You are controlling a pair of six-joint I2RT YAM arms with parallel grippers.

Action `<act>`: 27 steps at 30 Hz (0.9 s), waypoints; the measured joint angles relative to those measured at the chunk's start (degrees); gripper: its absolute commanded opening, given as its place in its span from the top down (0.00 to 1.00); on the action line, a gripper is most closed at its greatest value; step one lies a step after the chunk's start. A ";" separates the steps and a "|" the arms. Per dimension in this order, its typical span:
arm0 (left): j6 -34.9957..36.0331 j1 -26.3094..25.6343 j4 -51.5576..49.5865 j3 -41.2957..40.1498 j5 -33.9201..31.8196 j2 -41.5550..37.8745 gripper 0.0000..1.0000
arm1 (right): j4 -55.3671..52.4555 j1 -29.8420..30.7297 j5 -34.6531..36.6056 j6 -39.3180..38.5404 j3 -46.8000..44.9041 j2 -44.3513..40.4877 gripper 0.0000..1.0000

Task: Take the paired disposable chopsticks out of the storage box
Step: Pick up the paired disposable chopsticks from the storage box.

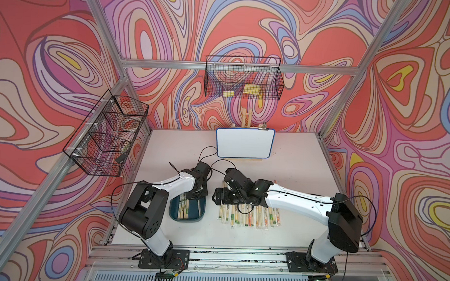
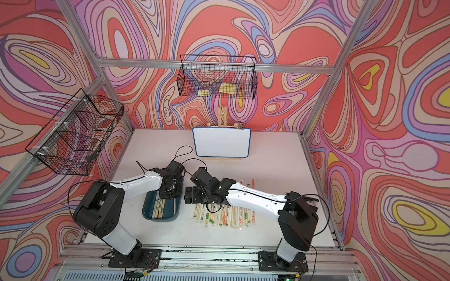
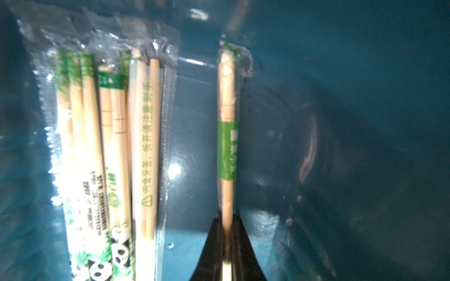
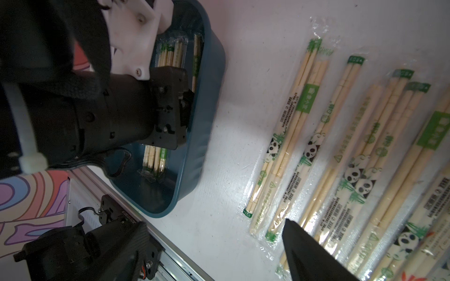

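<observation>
The white bench (image 1: 295,161) is the widest thing we see, and its far half lies bare up to the whiteboard (image 1: 245,143) standing near the back edge. The teal storage box (image 1: 187,219) sits on the left part of the bench, close to the left edge and short of the front rail. A strip of bare bench separates its right wall from the row of sleeved chopstick pairs (image 1: 249,218). These lie side by side outside the box, their near ends stopping well short of the front edge. Inside the box, a bundle of sleeved pairs (image 3: 109,146) lies together. A band of open teal floor separates it from the green-banded chopstick pair (image 3: 227,146), which lies nearer the right wall with clear floor on both sides. The left claw (image 3: 226,219) reaches down into the box and is pinched tight on that single pair around its middle. We cannot tell whether the pair is off the box floor. The right claw (image 1: 218,197) hangs spread wide and grips nothing, above the bench between the box and the row, with one dark finger (image 4: 306,250) over the row's nearest sleeves.
</observation>
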 measured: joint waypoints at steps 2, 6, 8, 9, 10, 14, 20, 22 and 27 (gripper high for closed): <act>0.17 0.02 -0.26 0.11 0.00 -0.17 0.98 | 0.17 0.00 -0.07 0.00 0.00 0.13 0.08; 0.72 0.24 -2.19 0.15 0.00 -1.57 0.99 | 0.50 0.00 -0.48 0.02 0.00 0.26 0.08; 1.07 0.57 -3.54 0.52 -0.07 -2.71 0.99 | 0.70 0.00 -0.52 0.02 0.00 0.33 0.08; 1.27 0.76 -4.33 0.92 -0.15 -3.43 1.00 | 0.76 0.00 -0.55 0.02 -0.11 0.33 0.08; 1.46 1.03 -4.96 1.40 -0.28 -4.17 1.00 | 0.85 0.00 -0.55 0.04 -0.24 0.33 0.08; 2.12 1.88 -6.86 3.13 -0.85 -6.93 1.00 | 1.44 0.00 -0.55 0.11 -1.18 0.31 0.08; 3.23 2.97 -9.90 4.66 -1.31 -10.51 1.00 | 1.90 0.00 -0.55 0.42 -2.14 0.31 0.08; 3.58 3.10 -11.02 5.46 -1.51 -11.41 1.00 | 2.49 0.00 -0.55 0.52 -2.40 0.31 0.08; 4.09 3.28 -13.09 7.32 -1.68 -13.20 1.00 | 3.08 0.00 -0.55 0.72 -3.23 0.28 0.08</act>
